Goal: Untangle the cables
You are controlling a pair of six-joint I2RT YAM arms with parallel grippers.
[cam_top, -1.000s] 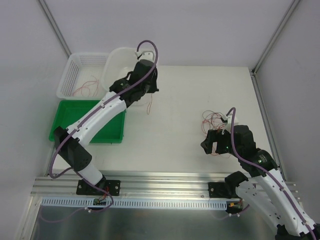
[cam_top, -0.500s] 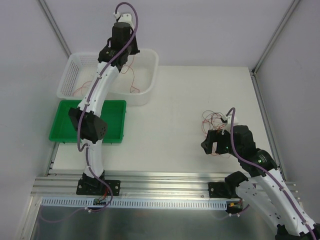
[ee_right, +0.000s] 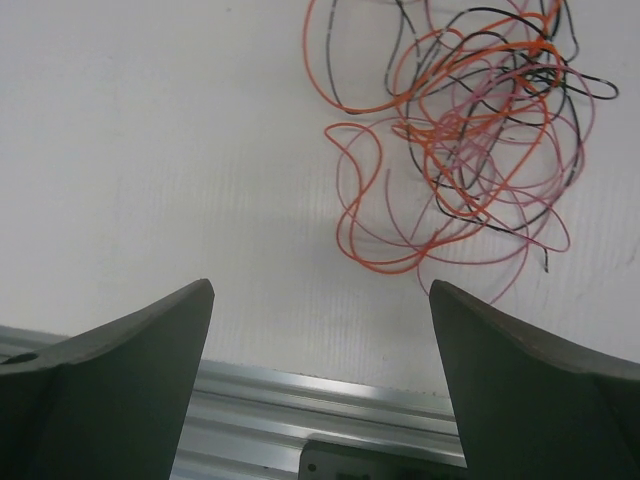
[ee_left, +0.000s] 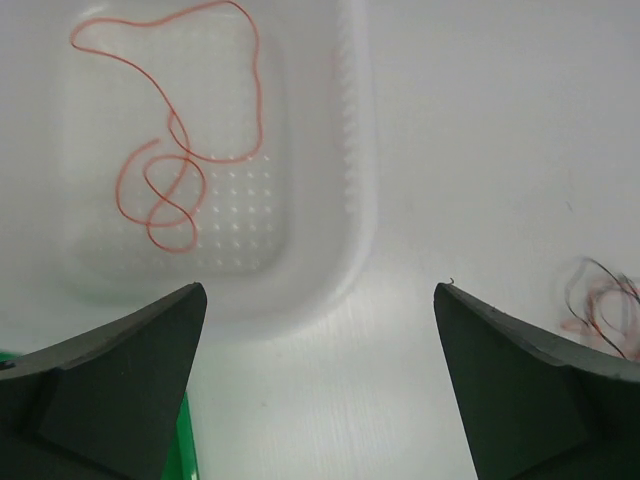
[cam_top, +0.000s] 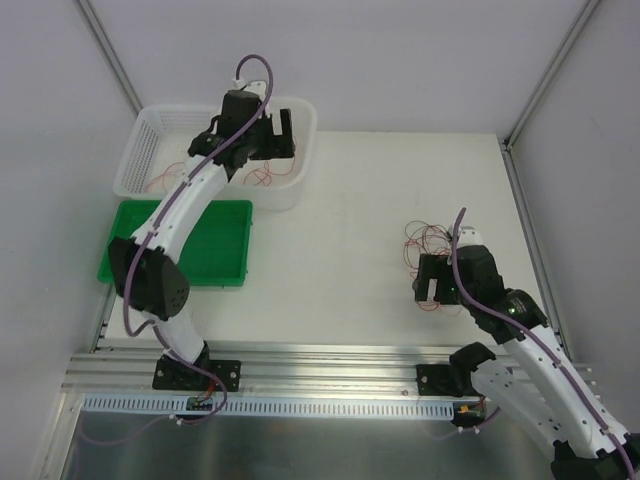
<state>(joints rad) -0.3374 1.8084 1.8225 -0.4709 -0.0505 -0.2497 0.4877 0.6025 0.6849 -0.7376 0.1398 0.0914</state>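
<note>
A tangle of thin orange, pink and black cables [cam_top: 428,240] lies on the white table at the right; the right wrist view shows the cables [ee_right: 470,130] just beyond my fingers. My right gripper [cam_top: 436,290] [ee_right: 322,285] hangs open on the near side of it, holding nothing. One orange cable [ee_left: 180,150] [cam_top: 263,178] lies loose in the white tub [cam_top: 305,130] [ee_left: 360,200]. My left gripper [cam_top: 266,140] [ee_left: 318,290] is open above the tub, empty. More red cables [cam_top: 165,180] lie in the white basket [cam_top: 140,135].
A green tray [cam_top: 225,225] sits in front of the basket, under the left arm. An aluminium rail [cam_top: 320,360] [ee_right: 300,400] runs along the table's near edge. Grey walls enclose the table at the back and both sides.
My left arm swung from over the table to the tub carrying a red cable, then opened and let it fall in. The right gripper turned slightly, still open.
</note>
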